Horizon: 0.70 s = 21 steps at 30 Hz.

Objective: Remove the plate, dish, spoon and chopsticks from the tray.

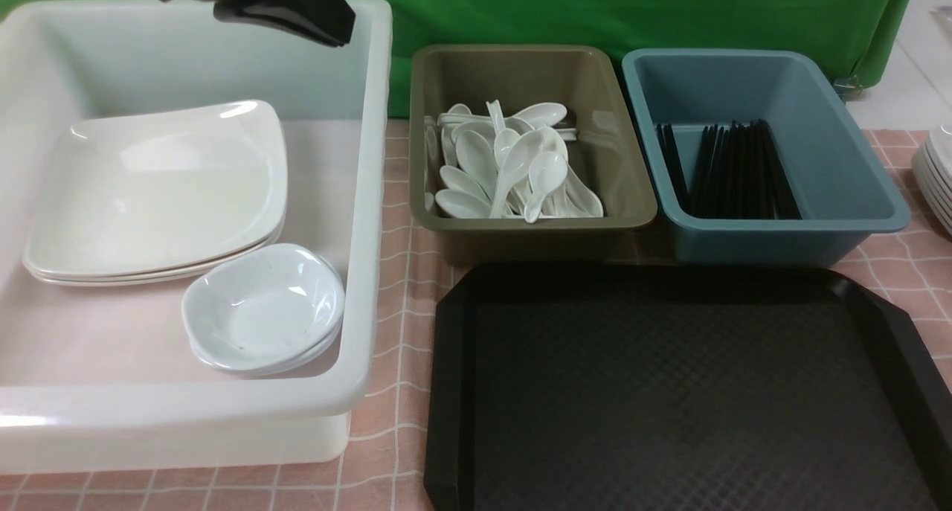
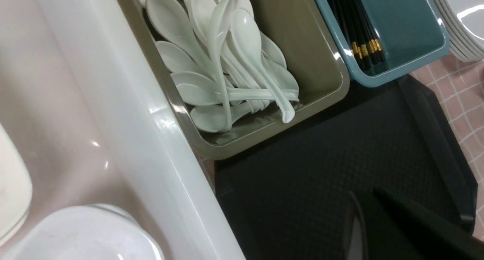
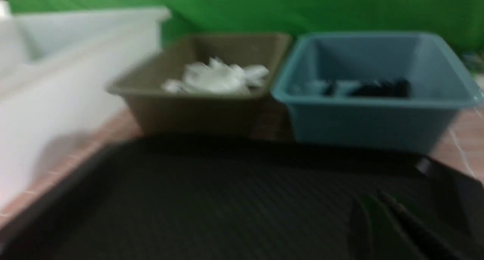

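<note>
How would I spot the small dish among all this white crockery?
Find the big white tub on the left. Inside it, at the near right corner, the dish sits in front of the stacked plates. It is small, rounded and bowl-like, on another like it, while the plates are large, flat and square.
</note>
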### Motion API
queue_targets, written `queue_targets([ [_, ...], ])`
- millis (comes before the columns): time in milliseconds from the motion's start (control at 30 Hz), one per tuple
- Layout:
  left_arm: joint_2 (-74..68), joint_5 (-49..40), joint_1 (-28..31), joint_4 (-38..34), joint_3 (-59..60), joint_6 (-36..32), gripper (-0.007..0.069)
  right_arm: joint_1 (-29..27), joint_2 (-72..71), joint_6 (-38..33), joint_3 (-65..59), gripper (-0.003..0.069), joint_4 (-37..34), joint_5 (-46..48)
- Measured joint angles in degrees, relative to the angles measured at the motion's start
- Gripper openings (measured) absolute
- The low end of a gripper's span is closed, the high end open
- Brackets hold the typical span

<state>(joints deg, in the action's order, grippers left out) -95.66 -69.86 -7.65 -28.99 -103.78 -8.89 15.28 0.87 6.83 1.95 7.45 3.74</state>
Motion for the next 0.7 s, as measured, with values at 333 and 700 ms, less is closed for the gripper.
queue_targets([
  [333, 0.0, -0.1, 0.0, 0.8, 0.0, -1.4, -0.0004, -10.5, 0.0, 0.1, -1.8, 0.0084, 0.0, 3.1],
  [700, 0.2, 0.1, 0.0, 1.1, 4.8, -1.4, -0.0004, -10.5, 0.0, 0.1, -1.5, 0.0106, -4.3, 4.9],
])
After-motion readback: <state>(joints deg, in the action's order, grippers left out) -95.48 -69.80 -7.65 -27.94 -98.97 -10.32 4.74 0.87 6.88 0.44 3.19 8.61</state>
